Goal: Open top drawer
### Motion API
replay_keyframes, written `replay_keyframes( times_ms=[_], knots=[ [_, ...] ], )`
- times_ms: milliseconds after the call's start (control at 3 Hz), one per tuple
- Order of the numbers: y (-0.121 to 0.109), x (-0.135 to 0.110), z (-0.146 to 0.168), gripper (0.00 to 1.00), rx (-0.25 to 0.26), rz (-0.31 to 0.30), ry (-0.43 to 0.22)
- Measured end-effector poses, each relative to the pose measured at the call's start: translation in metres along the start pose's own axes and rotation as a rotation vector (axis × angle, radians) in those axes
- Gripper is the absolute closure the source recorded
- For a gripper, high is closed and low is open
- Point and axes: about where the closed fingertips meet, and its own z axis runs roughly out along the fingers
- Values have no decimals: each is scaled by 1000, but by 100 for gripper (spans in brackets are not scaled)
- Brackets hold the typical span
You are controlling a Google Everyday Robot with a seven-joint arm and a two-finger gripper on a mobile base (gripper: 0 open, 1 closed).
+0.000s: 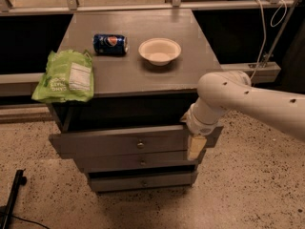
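The top drawer [109, 143] is a wide grey drawer with a small round metal knob [140, 144] at its centre. It stands pulled out from the cabinet, with a dark gap behind its front panel. My gripper [196, 147] hangs from the white arm at the right end of the drawer front, its pale fingers pointing down against the panel. Two narrower grey drawers [143, 162] sit below.
On the grey cabinet top [190, 70] lie a green chip bag [67, 76] at the left edge, a blue soda can [110, 44] on its side and a white bowl [159, 50]. Speckled floor surrounds the cabinet. A black pole [12, 199] lies at the lower left.
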Motion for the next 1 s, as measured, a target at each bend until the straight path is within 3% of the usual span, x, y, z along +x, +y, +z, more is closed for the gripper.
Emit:
replay_keyframes(
  times_ms=[333,1000],
  knots=[
    [28,-10,-3,35,-120,32,35],
    [39,-15,-12,40,-149,35,30]
  ],
)
